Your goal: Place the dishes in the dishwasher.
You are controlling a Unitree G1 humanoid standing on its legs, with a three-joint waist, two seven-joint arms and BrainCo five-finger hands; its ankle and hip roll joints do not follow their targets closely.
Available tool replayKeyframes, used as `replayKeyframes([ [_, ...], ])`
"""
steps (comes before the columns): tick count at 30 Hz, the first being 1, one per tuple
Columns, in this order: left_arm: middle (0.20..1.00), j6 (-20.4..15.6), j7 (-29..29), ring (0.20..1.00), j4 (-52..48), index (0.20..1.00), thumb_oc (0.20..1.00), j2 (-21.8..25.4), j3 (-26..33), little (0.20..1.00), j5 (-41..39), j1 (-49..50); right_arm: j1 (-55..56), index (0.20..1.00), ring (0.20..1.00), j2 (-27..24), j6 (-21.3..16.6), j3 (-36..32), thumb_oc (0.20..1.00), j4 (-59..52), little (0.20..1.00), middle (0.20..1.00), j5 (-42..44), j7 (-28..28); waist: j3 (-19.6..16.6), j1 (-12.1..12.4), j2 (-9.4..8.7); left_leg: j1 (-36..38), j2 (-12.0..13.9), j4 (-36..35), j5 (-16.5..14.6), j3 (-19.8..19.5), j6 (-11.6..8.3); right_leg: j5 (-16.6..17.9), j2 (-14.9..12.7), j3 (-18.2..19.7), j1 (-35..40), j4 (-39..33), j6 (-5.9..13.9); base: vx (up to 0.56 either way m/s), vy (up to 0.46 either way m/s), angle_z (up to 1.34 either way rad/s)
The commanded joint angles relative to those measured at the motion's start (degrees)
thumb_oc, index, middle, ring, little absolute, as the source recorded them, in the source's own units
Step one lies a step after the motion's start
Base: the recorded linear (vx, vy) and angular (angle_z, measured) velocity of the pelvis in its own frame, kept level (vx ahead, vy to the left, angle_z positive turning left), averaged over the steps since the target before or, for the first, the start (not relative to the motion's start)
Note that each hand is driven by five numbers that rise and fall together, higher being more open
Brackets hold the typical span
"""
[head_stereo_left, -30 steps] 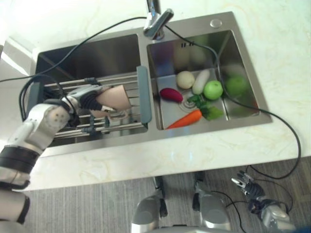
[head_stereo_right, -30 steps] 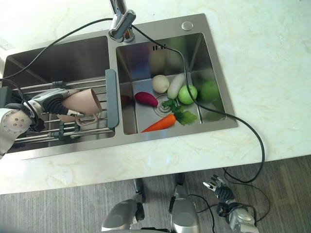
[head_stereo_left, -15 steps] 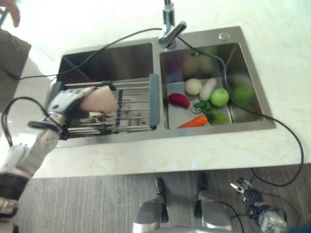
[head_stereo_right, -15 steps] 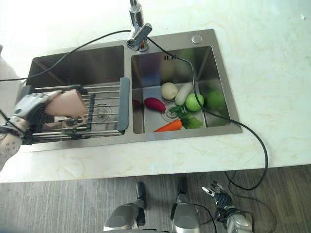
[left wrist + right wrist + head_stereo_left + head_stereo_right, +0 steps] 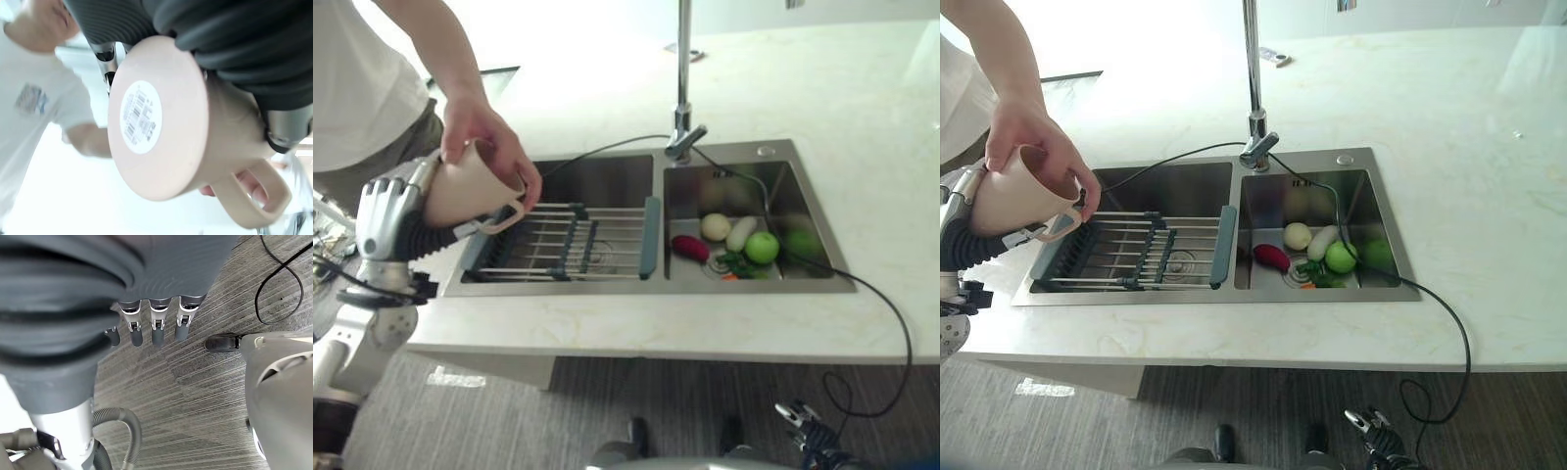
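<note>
The left hand [image 5: 384, 211] is curled around 1 beige mug [image 5: 465, 191], which it holds in the air at the left of the frame, above the table [image 5: 636, 338] and beside the left end of the sink [image 5: 759, 157]. The mug lies tilted, its rim turned toward the right of the frame and its handle hanging low. A person's hand [image 5: 484, 132] reaches down from the upper left and grips the mug at its rim, so both hands hold it together. The slatted rack [image 5: 578, 245] across the left basin is bare. Vegetables [image 5: 739, 240] lie in the right basin. The right hand [image 5: 146, 328] hangs low over the floor at the lower right, its fingers relaxed and empty. Judgement: the pick-up of the mug is done; the placement is not. The dishwasher is not in the frame, so the mug remains to be carried and loaded.
</note>
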Motion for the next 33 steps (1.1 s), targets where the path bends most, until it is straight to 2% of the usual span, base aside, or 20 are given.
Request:
replayKeyframes([
  [1,0.200,2.5,8.7,0.200,0.6,0.200,0.200,-1.7,6.1,0.200,-5.5,-6.3,-0.8,1.000,1.000,1.1,-0.9,-0.1,1.000,0.0,1.000,1.000,1.1,0.2,0.1,-1.1,-0.56,0.6,-3.5,1.6,-3.3,0.1,1.89,-7.7,1.1,2.1,1.8,5.6,1.99,0.03,-0.033,-0.08],
  [6,0.200,0.4,8.4,0.200,0.0,0.200,0.200,-8.0,6.7,0.200,-10.1,-5.9,-0.2,1.000,1.000,2.5,-1.2,-0.7,1.000,0.8,1.000,1.000,0.2,0.3,-0.7,-1.3,-1.06,2.2,-3.5,0.9,-3.6,-0.3,1.86,-8.1,1.4,2.4,3.1,5.3,1.85,0.02,-0.028,-0.06],
  [10,0.200,-2.2,2.8,0.200,-1.2,0.200,0.200,-12.6,6.1,0.200,-14.3,-5.5,0.1,1.000,1.000,3.3,-1.6,-1.3,1.000,1.5,1.000,1.000,-0.8,0.2,-1.0,-1.5,-1.35,2.9,-3.4,0.8,-3.8,-0.3,1.86,-8.3,1.5,2.7,3.8,5.2,1.73,0.00,-0.002,0.01],
  [14,0.200,-2.9,-0.7,0.200,-2.1,0.200,0.200,-14.9,5.6,0.200,-15.8,-5.4,0.1,1.000,1.000,3.6,-1.8,-1.8,1.000,2.0,1.000,1.000,-1.2,0.1,-1.2,-1.4,-1.49,3.4,-3.3,0.7,-4.1,-0.3,1.89,-8.5,1.6,2.8,4.2,5.1,1.64,0.00,0.000,0.00],
  [18,0.200,-3.9,-4.2,0.200,-3.2,0.200,0.200,-16.8,5.0,0.200,-20.6,-5.5,-0.1,1.000,1.000,3.7,-2.1,-2.6,1.000,3.1,1.000,1.000,-1.3,0.4,-1.3,-1.2,-1.72,3.8,-3.3,0.6,-4.3,-0.4,1.96,-8.5,1.7,2.8,4.8,4.9,1.56,0.00,-0.002,0.02],
  [19,0.307,-4.4,-4.8,0.307,-3.1,0.307,0.307,-17.1,5.0,0.307,-22.0,-5.6,-0.2,1.000,1.000,3.6,-1.9,-2.7,1.000,3.2,1.000,1.000,-1.3,0.4,-1.3,-1.1,-1.75,3.9,-3.3,0.6,-4.3,-0.4,1.99,-8.5,1.7,2.7,4.8,4.9,1.54,0.01,-0.002,0.04],
  [20,1.000,-5.2,-5.2,1.000,-3.4,1.000,1.000,-17.6,4.9,1.000,-25.1,-5.7,-0.3,1.000,1.000,3.6,-1.9,-2.9,1.000,3.5,1.000,1.000,-1.4,0.6,-1.3,-1.1,-1.78,3.9,-3.3,0.6,-4.3,-0.5,2.00,-8.6,1.7,2.7,4.9,4.9,1.51,0.00,0.000,0.00],
  [21,1.000,-6.0,-8.9,1.000,-3.5,1.000,1.000,-18.9,4.7,1.000,-31.0,-5.9,-0.4,1.000,1.000,3.5,-1.8,-2.9,1.000,3.8,1.000,1.000,-1.4,0.7,-1.3,-0.9,-1.84,4.0,-3.3,0.5,-4.3,-0.5,2.00,-8.6,1.8,2.7,5.0,4.8,1.46,0.00,0.000,0.00],
  [22,1.000,-6.7,-10.4,1.000,-3.6,1.000,1.000,-20.1,4.6,1.000,-33.5,-5.9,-0.5,1.000,1.000,3.5,-1.7,-2.9,1.000,3.9,1.000,1.000,-1.4,0.7,-1.3,-0.9,-1.84,4.0,-3.3,0.6,-4.3,-0.6,1.97,-8.6,1.8,2.7,5.0,4.8,1.45,0.00,0.000,0.00],
  [24,1.000,-7.4,-11.2,1.000,-3.2,1.000,1.000,-21.3,4.3,1.000,-34.5,-5.7,-0.4,1.000,1.000,3.6,-1.7,-2.9,1.000,4.0,1.000,1.000,-1.5,0.8,-1.2,-0.9,-1.94,4.1,-3.3,0.5,-4.3,-0.6,2.00,-8.6,1.8,2.8,5.0,4.8,1.41,0.00,0.000,0.00],
  [30,1.000,-5.5,-16.9,1.000,-2.5,1.000,1.000,-23.8,1.1,1.000,-33.3,-5.2,-0.2,1.000,1.000,3.8,-1.4,-2.9,1.000,3.8,1.000,1.000,-2.0,0.6,-0.8,-1.3,-2.10,4.1,-3.2,0.5,-4.4,-0.3,2.11,-8.5,1.9,3.0,4.9,5.0,1.37,0.00,0.000,0.00],
  [32,1.000,-5.4,-23.2,1.000,-1.7,1.000,1.000,-23.1,-0.4,1.000,-34.1,-5.3,-0.5,1.000,1.000,3.4,-1.3,-3.0,1.000,3.9,1.000,1.000,-1.8,0.8,-0.8,-1.3,-1.90,4.1,-3.3,0.4,-4.4,-0.1,2.17,-8.4,1.8,2.9,4.7,4.9,1.43,0.00,0.000,0.00],
  [33,1.000,-4.1,-25.1,1.000,-1.7,1.000,1.000,-22.6,-1.0,1.000,-33.7,-5.6,-0.6,1.000,1.000,3.2,-1.3,-3.0,1.000,4.0,1.000,1.000,-1.9,0.9,-0.8,-1.4,-1.81,4.0,-3.3,0.5,-4.4,0.0,2.19,-8.3,1.8,3.0,4.7,4.9,1.51,0.00,0.000,0.00],
])
